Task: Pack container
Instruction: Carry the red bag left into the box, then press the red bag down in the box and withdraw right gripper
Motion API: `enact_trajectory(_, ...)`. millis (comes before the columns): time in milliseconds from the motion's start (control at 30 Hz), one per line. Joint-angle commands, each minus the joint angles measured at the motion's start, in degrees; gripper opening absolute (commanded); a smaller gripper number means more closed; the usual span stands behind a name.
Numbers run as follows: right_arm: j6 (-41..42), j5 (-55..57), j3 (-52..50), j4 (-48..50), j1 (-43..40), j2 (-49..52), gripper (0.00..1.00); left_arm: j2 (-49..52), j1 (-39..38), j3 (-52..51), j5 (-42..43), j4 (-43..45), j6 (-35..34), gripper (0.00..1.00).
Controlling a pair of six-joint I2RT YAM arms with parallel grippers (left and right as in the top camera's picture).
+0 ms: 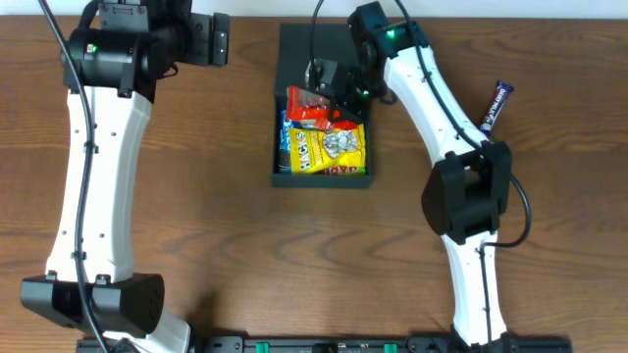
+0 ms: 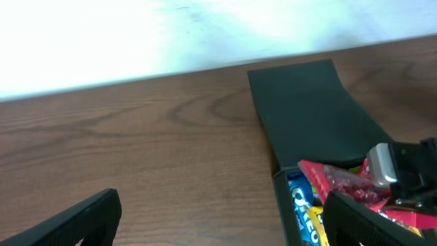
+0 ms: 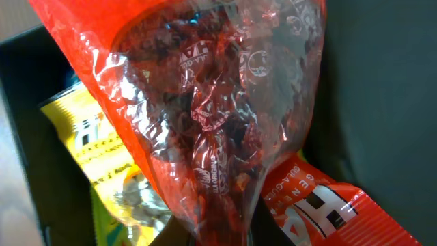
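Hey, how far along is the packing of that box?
Done: yellow packet and Oreo packet lie in the container. In hand: right gripper is at the red candy bag over it; its grip is hidden. Remaining: a snack bar lies on the table, and the lid lies open.

right wrist: red bag (image 3: 205, 123) fills the frame, own fingers hidden behind it, grip unreadable. overhead: right gripper (image 1: 330, 82) sits dark on the dark container (image 1: 294, 54), jaws can't be made out; print on the bar (image 1: 497, 106) too small to read. left wrist: left gripper (image 2: 222, 201) fingers, blue packet (image 2: 299, 198) and container all cut by the bottom edge
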Motion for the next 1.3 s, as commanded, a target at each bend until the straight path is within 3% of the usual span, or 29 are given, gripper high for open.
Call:
enact_trajectory(0,-0.98,-1.84,0.07,-0.61,0.79,0.74,0.01,-0.70,0.24,0.57,-0.24,-0.02,1.05,0.95)
enact_trajectory(67,0.26,-0.04,0.07,-0.35,0.79,0.94,0.20,-0.70,0.24,0.57,-0.24,-0.02,1.05,0.95)
enact_trajectory(100,1.36,1.77,0.07,-0.09,0.72,0.90,0.53,-0.70,0.24,0.57,-0.24,-0.02,1.05,0.95)
enact_trajectory(167,3.52,4.57,0.22,0.02,0.61,0.39,0.73,-0.70,0.24,0.57,-0.26,-0.02,1.05,0.95)
enact_trajectory(267,6.54,5.92,0.52,-0.15,0.46,-2.71,0.84,-0.70,0.24,0.57,-0.24,0.00,1.07,0.95)
enact_trajectory(367,6.54,5.57,0.57,0.33,0.59,-7.45,0.86,-0.70,0.24,0.57,-0.24,-0.02,1.07,0.95)
enact_trajectory(400,6.54,4.68,0.57,0.90,0.68,-9.09,0.80,-0.70,0.24,0.57,-0.24,0.00,1.07,0.95)
enact_trajectory(433,6.51,3.41,0.57,1.22,0.68,-9.92,0.63,-0.70,0.24,0.57,-0.24,0.00,1.05,0.95)
enact_trajectory(467,6.49,0.81,0.57,1.77,0.68,-10.56,0.30,-0.70,0.24,0.57,-0.24,0.00,1.07,0.95)
enact_trajectory(500,6.51,-1.97,0.57,2.36,0.66,-10.73,0.06,-0.70,0.24,0.57,-0.22,0.02,1.07,0.95)
enact_trajectory(533,6.51,-4.31,0.55,2.67,0.63,-10.71,0.01,-0.70,0.24,0.57,-0.22,0.07,1.05,0.95)
enact_trajectory(967,8.74,-12.74,0.37,2.95,2.19,4.63,0.01,-0.70,0.24,0.57,-0.22,0.22,1.03,0.95)
enact_trajectory(1267,16.48,2.25,0.57,2.60,2.01,7.10,0.01,-0.70,0.24,0.57,-0.22,0.20,1.05,0.95)
